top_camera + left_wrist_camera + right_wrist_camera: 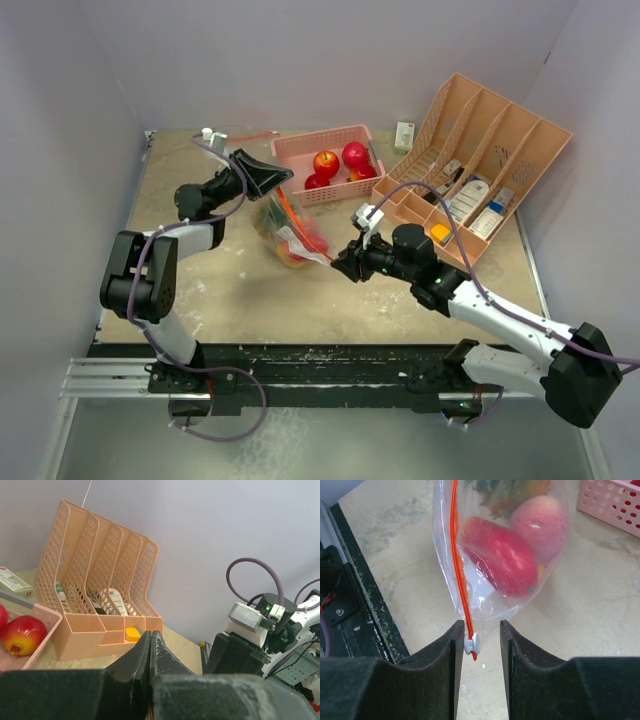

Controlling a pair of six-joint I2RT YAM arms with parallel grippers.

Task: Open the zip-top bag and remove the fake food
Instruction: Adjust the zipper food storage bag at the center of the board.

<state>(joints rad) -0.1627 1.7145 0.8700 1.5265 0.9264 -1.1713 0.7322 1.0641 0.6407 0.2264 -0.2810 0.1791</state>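
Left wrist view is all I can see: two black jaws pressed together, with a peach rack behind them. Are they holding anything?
Observer: Yes. From above, the left gripper pinches the top edge of the zip-top bag and holds it up.
Visitor: What's in the bag?
Observer: The right wrist view shows fake food inside: two red pieces, with something green above them.
Visitor: And the other arm?
Observer: The right gripper has its jaws apart on either side of the white slider, at the end of the orange zip strip.
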